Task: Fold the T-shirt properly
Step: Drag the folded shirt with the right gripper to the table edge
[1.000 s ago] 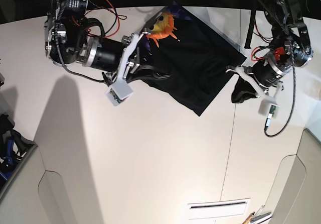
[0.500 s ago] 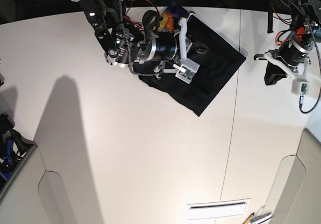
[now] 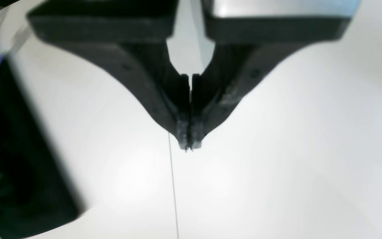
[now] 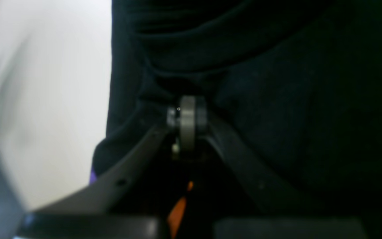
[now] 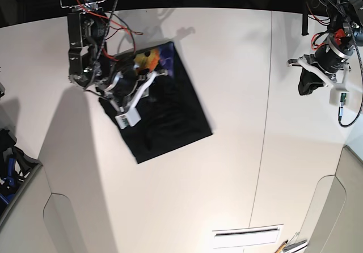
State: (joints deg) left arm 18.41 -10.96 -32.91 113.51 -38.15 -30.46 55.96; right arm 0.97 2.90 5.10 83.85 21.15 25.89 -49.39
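Your right hand (image 5: 148,78) is pressing on the T-shirt (image 5: 164,114) and dragging it: in the right wrist view the jaws are closed on top of black cloth (image 4: 244,66), with a sliver of orange print between the fingers. The T-shirt lies as a dark, roughly folded rectangle on the white worktop (image 5: 227,179), at the left of the base view, tilted, with the orange-yellow print (image 5: 148,57) showing at its top edge by the hand. Your left hand (image 3: 189,141) is closed on nothing, tips pressed together above bare worktop beside a thin seam line (image 3: 173,186). It sits well apart from the shirt, at the far right edge of the base view.
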